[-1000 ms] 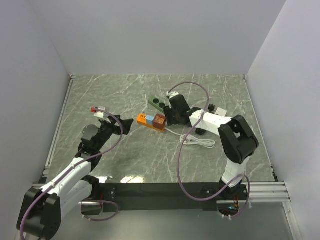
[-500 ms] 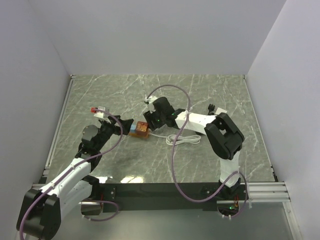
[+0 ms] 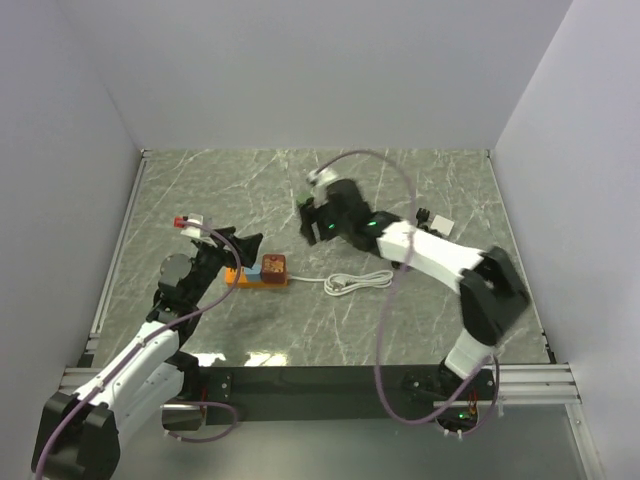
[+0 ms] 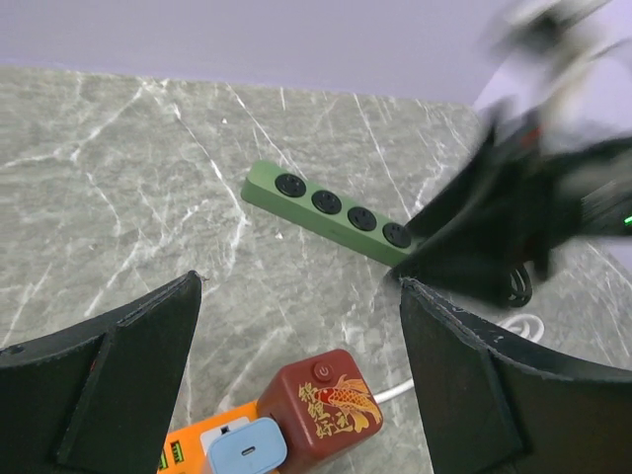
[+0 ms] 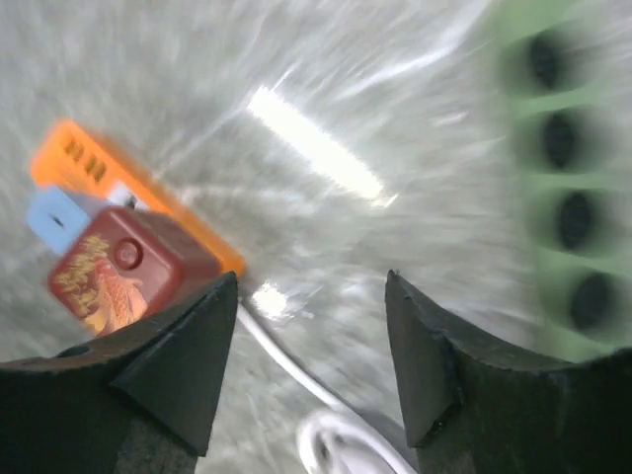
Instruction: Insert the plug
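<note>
An orange power strip (image 4: 183,456) lies on the marble table with a blue adapter (image 4: 245,449) and a dark red cube plug (image 4: 326,400) with a gold fish print seated in it. From the cube a white cable (image 3: 355,283) trails right into a loose coil. My left gripper (image 4: 299,284) hangs open just above and behind the cube, holding nothing. A green power strip (image 4: 331,212) with several round sockets lies farther back. My right gripper (image 5: 312,279) is open and empty between the green strip (image 5: 568,178) and the cube (image 5: 118,267); that view is blurred.
In the top view the right arm (image 3: 420,250) reaches across the table's middle and covers most of the green strip. A small white and black object (image 3: 435,220) lies at the right. Grey walls close the table's left, back and right sides.
The right gripper pushed the orange strip with the cube left toward my left gripper, then let go and drew back up to the green strip. The white cable trailed along.
</note>
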Available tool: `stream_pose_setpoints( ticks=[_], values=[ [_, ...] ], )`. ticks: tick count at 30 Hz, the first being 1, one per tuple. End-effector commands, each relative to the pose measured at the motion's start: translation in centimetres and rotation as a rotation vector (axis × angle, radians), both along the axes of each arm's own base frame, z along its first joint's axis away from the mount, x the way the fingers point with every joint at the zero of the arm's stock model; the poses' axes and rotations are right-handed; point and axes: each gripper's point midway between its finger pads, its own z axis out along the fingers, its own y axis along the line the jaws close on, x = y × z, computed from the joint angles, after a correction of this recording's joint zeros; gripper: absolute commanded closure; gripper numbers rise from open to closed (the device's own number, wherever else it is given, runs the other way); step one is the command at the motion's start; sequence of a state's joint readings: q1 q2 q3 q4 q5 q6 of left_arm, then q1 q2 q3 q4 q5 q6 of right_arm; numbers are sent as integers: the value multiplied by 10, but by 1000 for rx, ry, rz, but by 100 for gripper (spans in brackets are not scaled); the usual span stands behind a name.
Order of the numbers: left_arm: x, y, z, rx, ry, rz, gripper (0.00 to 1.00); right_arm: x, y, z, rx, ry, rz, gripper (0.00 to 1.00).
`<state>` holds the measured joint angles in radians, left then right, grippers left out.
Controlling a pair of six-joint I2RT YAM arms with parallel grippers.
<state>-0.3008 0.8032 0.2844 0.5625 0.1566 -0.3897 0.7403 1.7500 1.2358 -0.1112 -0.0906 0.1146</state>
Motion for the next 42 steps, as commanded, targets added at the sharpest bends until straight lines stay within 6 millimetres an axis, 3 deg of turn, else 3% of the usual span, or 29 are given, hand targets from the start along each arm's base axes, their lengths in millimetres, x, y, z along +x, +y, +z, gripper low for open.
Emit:
stream_pose_setpoints(
  ticks=[1, 2, 3, 4, 5, 6, 8, 10, 12, 17, 20, 27, 36, 42],
  values=[
    [1, 4, 20, -30, -53, 30, 12, 39, -67, 93, 118, -200, -283, 27],
    [1, 4, 20, -30, -53, 29, 12, 41, -86, 87, 142, -172, -366, 24],
    [1, 4, 20, -31, -54, 29, 12, 56, -129, 98, 172, -189, -492, 19],
    [0, 4, 20, -32, -53, 28, 12, 60, -151, 96, 189, -182, -570, 18],
    [0, 4, 19, -32, -53, 28, 12, 60, -176, 82, 207, -146, -668, 16],
    [0, 4, 19, -34, -54, 28, 12, 66, -210, 88, 227, -174, -770, 9],
    [-1, 3, 20, -40, -61, 26, 12, 63, -251, 75, 177, -195, -935, 4],
    [-2, 2, 22, -44, -66, 17, 12, 60, -277, 70, 129, -206, -1020, 3],
    [-2, 1, 20, -43, -61, 12, 12, 60, -287, 52, 82, -134, -1037, 3],
    [-5, -2, 18, -50, -57, -8, 12, 69, -340, 4, -12, 6, -1178, 3],
    [-6, -3, 20, -52, -63, -11, 12, 71, -356, -15, -60, 43, -1233, 5],
    [-4, -3, 17, -47, -54, -10, 12, 80, -387, -31, -118, 88, -1336, 5],
    [-4, -3, 18, -44, -54, -12, 12, 88, -398, -57, -146, 168, -1340, 11],
    [-4, -4, 17, -43, -52, -16, 12, 86, -397, -62, -150, 186, -1316, 13]
  ],
)
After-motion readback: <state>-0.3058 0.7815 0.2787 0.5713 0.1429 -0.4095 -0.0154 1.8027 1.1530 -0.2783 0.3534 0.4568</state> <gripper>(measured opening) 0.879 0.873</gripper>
